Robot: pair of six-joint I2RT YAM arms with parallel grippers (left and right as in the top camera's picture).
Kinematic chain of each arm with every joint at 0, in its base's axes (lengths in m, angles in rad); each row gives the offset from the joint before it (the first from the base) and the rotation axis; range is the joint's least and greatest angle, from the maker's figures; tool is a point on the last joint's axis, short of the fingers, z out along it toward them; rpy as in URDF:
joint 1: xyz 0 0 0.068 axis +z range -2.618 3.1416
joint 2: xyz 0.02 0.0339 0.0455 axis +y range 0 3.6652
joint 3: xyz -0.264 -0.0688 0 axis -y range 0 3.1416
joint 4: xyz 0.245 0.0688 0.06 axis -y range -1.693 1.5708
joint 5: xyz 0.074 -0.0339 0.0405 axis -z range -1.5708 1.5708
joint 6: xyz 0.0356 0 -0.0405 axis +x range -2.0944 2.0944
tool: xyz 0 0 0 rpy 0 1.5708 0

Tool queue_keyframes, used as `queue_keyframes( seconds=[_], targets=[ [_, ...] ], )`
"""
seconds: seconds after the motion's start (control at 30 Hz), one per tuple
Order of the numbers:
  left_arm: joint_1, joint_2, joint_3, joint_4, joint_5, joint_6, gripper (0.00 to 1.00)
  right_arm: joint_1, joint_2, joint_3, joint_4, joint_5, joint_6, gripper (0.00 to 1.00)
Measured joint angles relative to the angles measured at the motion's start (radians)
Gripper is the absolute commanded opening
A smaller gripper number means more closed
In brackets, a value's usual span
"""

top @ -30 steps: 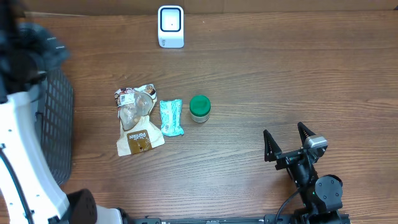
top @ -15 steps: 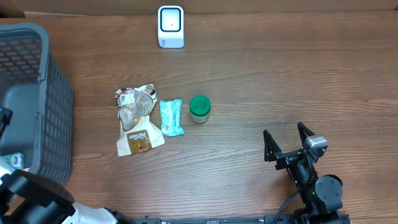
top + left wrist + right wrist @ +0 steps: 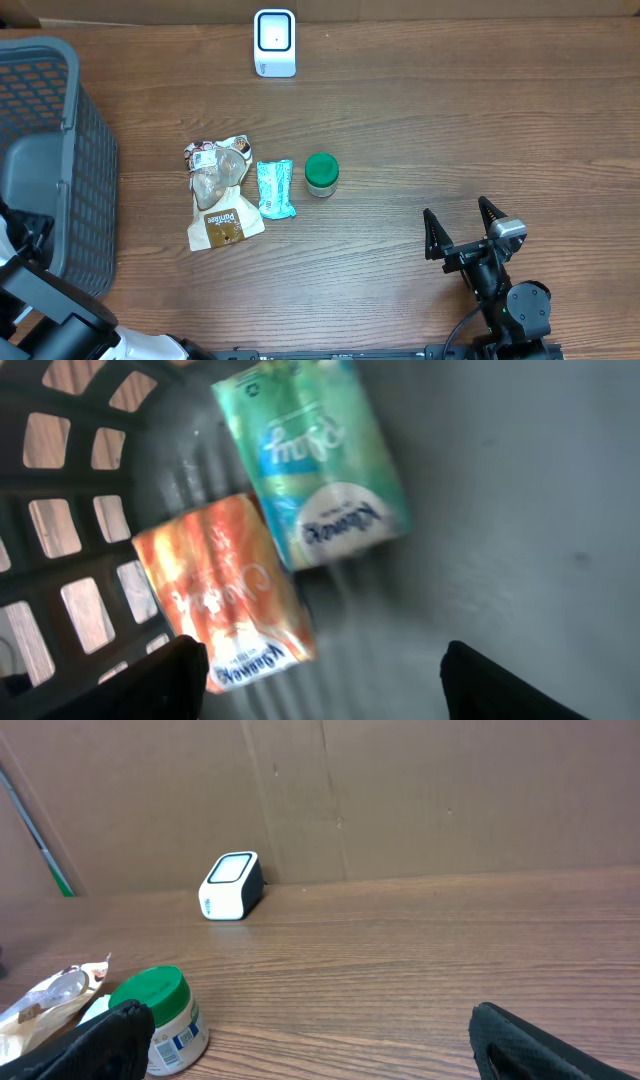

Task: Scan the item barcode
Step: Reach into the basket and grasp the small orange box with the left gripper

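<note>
In the left wrist view my left gripper hangs open inside the grey basket, just above an orange packet whose lower end lies beside my left finger. A green tissue packet lies beside it, farther from the gripper. The white scanner stands at the table's far edge. My right gripper is held open above the near right of the table, nothing between its fingers.
A brown snack bag, a teal packet and a green-lidded jar lie mid-table, left of the right gripper. The basket fills the left edge. In the right wrist view the jar sits by the left finger.
My left arm has swung from over the basket's far side down to its near-left corner, uncovering the basket in the overhead view. The right arm has not moved.
</note>
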Motion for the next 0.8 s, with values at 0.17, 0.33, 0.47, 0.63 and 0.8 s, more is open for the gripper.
queue_keyframes(
  seconds=[0.17,0.33,0.47,0.63,0.8],
  targets=[
    [0.000,0.043,-0.040,0.038,-0.050,0.000,0.76,0.000,0.000,0.000,0.000,0.000,0.000,1.00],
    [0.000,0.119,-0.044,0.051,-0.074,0.008,0.46,0.000,0.000,0.000,0.000,0.000,0.000,1.00],
    [0.000,0.126,-0.044,0.052,-0.106,0.017,0.04,0.000,0.000,0.000,0.000,0.000,0.000,1.00],
    [-0.001,0.124,-0.038,0.041,-0.109,0.019,0.04,0.000,0.000,0.000,0.000,0.000,0.000,1.00],
    [-0.001,0.124,0.021,-0.066,-0.029,0.018,0.04,0.000,0.000,0.000,0.000,0.000,0.000,1.00]
  ],
)
